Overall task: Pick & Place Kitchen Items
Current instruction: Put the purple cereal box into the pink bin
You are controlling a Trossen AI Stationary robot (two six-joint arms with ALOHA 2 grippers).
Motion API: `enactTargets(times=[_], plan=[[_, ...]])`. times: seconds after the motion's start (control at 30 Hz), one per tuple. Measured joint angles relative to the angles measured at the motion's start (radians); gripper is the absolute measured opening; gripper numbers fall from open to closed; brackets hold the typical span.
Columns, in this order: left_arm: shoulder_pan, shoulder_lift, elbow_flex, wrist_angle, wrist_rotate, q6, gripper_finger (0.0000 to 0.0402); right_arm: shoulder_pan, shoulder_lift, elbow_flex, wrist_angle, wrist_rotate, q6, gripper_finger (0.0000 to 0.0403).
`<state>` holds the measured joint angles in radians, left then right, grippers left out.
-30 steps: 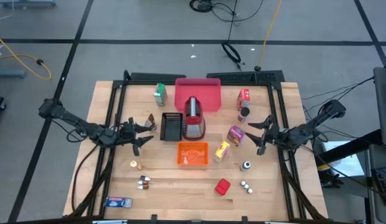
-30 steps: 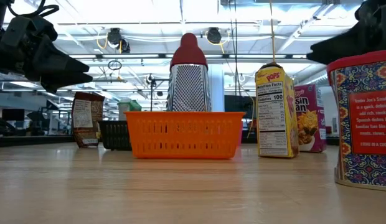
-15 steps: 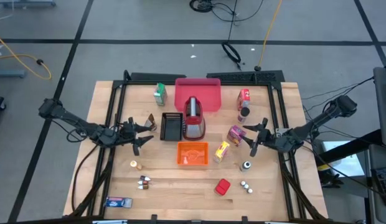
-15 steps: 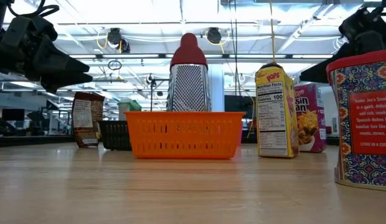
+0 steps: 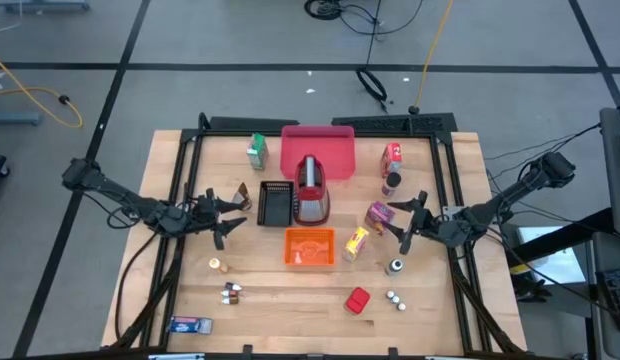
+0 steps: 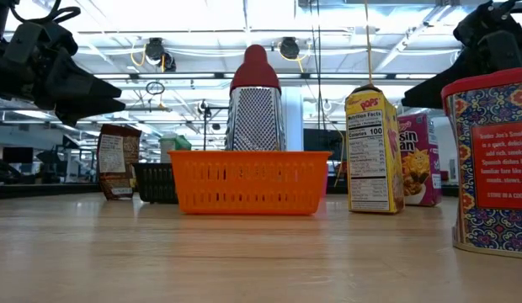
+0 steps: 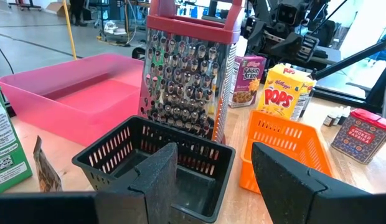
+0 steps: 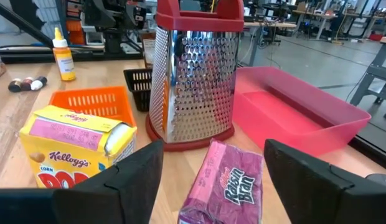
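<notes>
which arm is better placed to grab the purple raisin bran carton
Right. The right gripper, open, hangs just beside the purple Raisin Bran carton, which lies between its fingers in the right wrist view. The left gripper sits beyond the grater.

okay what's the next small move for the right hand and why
Probably ease forward and down over the purple Raisin Bran carton. The right hand is open with its fingers either side of that carton but not yet touching it, beside the yellow Pops carton.
</notes>
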<state>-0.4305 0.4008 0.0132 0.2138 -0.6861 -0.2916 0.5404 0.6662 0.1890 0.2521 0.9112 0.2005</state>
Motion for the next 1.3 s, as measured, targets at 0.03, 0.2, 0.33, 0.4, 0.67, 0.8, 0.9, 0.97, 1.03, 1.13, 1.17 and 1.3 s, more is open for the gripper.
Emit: enactTargets(times=[0.03, 0.2, 0.33, 0.4, 0.67, 0.8, 0.9, 0.97, 1.03, 1.13, 1.17, 1.3], plan=[[0.0, 0.0, 0.0, 0.0, 0.0, 0.0, 0.0209, 0.0, 0.0, 0.0, 0.0, 0.0, 0.0, 0.0282], [0.0, 0.0, 0.0, 0.0, 0.0, 0.0, 0.0209, 0.0, 0.0, 0.001, -0.016, 0.0, 0.023, 0.0289], [0.0, 0.0, 0.0, 0.0, 0.0, -0.004, 0.0209, 0.0, 0.0, 0.001, -0.067, 0.001, 0.073, 0.029], [0.0, 0.0, 0.0, 0.0, 0.0, -0.006, 0.0209, 0.0, 0.0, 0.001, -0.087, 0.002, 0.099, 0.029], [0.0, 0.0, 0.0, 0.0, 0.0, -0.006, 0.0209, 0.0, 0.004, 0.001, -0.115, 0.002, 0.139, 0.029], [0.0, 0.0, 0.0, 0.0, -0.001, -0.029, 0.0209, -0.005, 0.033, -0.004, -0.112, 0.003, 0.182, 0.029], [0.0, 0.0, 0.0, 0.0, -0.001, -0.033, 0.0209, -0.018, 0.06, -0.024, -0.115, 0.002, 0.223, 0.029], [0.0, 0.0, 0.0, 0.0, -0.001, -0.033, 0.0209, -0.027, 0.073, -0.037, -0.111, 0.002, 0.253, 0.029], [0.0, 0.0, 0.0, 0.0, -0.001, -0.033, 0.0209, -0.034, 0.085, -0.048, -0.102, 0.001, 0.275, 0.029], [0.0, 0.0, 0.0, 0.0, -0.001, -0.034, 0.0209, -0.042, 0.095, -0.055, -0.099, 0.001, 0.298, 0.029], [0.0, 0.0, 0.0, 0.0, -0.001, -0.034, 0.0209, -0.044, 0.099, -0.056, -0.099, 0.001, 0.305, 0.029], [0.0, 0.0, 0.0, 0.0, -0.001, -0.034, 0.0209, -0.055, 0.112, -0.056, -0.09, 0.0, 0.318, 0.029]])
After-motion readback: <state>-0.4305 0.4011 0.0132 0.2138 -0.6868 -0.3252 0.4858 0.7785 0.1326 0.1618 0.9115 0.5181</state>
